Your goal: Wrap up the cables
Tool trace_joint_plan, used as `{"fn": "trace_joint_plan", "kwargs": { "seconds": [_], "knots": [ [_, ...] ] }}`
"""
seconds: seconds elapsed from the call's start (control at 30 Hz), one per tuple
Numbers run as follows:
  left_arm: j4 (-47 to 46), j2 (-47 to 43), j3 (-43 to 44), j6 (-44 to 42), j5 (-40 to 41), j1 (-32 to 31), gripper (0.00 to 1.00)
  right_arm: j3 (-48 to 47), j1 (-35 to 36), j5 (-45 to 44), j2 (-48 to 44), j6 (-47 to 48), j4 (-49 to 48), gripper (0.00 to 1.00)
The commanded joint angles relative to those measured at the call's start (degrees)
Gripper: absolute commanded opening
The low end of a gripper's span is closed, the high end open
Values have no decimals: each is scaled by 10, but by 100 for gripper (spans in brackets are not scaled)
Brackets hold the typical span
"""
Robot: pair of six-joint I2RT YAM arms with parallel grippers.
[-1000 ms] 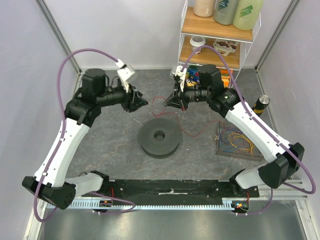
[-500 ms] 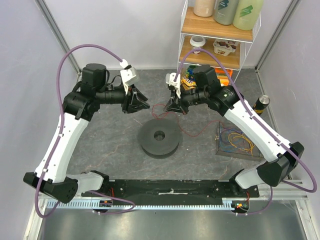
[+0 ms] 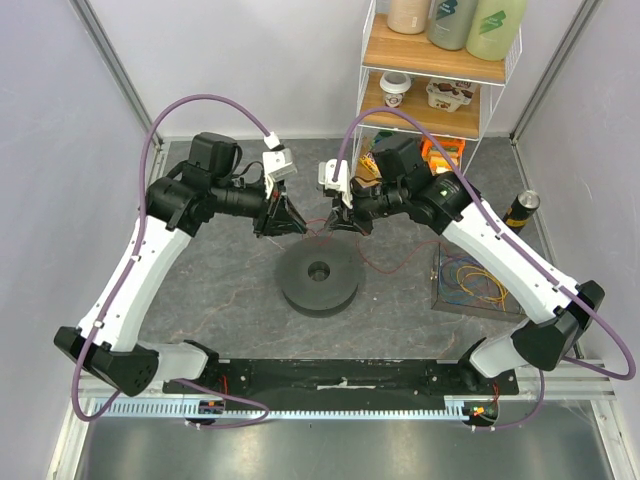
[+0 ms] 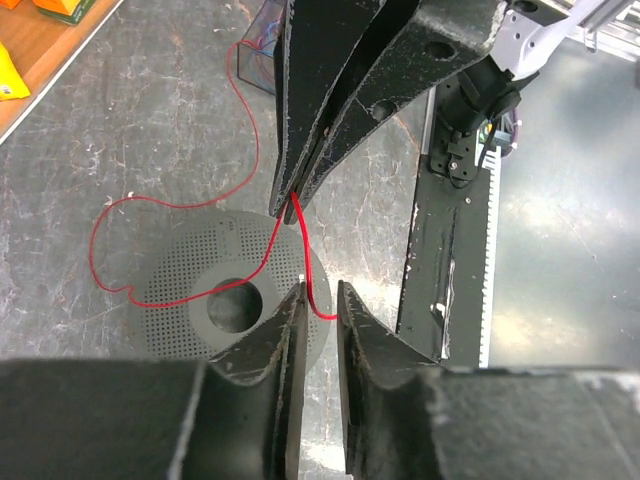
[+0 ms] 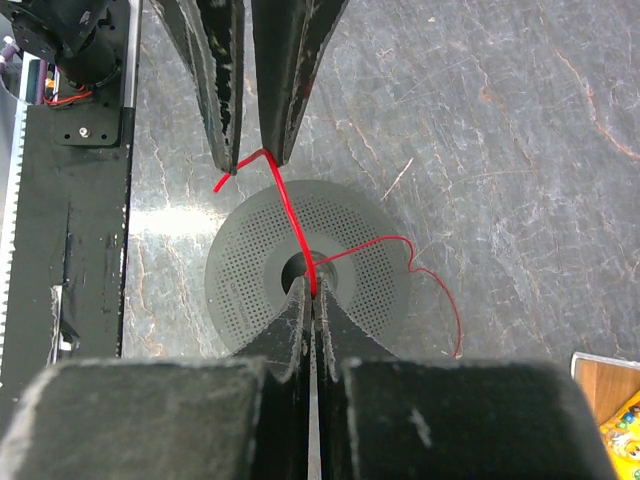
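A thin red cable (image 5: pixel 288 215) runs between my two grippers above the dark grey spool (image 3: pixel 320 280). My right gripper (image 5: pixel 314 285) is shut on the red cable; it also shows in the top view (image 3: pixel 333 224) and in the left wrist view (image 4: pixel 290 205). My left gripper (image 4: pixel 321 292) is open with a narrow gap, and the cable's free end passes between its tips. It also shows in the top view (image 3: pixel 297 226). The rest of the red cable loops over the spool (image 4: pixel 190 270) and trails right along the table. Yellow, blue and orange cables (image 3: pixel 475 280) lie in a tray.
The clear tray (image 3: pixel 440 300) sits right of the spool. A wire shelf (image 3: pixel 430 95) with bottles and cups stands at the back right, coloured packs below it. A dark can (image 3: pixel 525 207) stands at the far right. A black rail (image 3: pixel 340 375) runs along the near edge.
Both arms have swung toward the middle. The left gripper has come up to the right gripper's tips, and the red cable's end now lies between its jaws.
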State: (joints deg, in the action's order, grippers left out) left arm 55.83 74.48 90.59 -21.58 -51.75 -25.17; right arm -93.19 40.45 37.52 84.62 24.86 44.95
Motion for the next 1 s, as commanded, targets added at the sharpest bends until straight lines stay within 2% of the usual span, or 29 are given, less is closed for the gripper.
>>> {"fn": "trace_joint_plan", "kwargs": {
  "seconds": [0.0,0.17,0.23,0.57,0.97],
  "knots": [
    [14,7,13,-19,-16,-4,19,-28,9,-15,5,18,6,0],
    [9,13,14,-9,-14,-6,5,-28,13,-18,5,19,6,0],
    [-7,7,4,3,-13,-5,3,-26,13,-19,5,19,6,0],
    [-37,1,-20,37,-15,-5,5,-22,15,-22,3,21,6,0],
    [-43,-8,-29,37,-1,-5,9,-9,16,-29,-3,19,6,0]
  ]
}}
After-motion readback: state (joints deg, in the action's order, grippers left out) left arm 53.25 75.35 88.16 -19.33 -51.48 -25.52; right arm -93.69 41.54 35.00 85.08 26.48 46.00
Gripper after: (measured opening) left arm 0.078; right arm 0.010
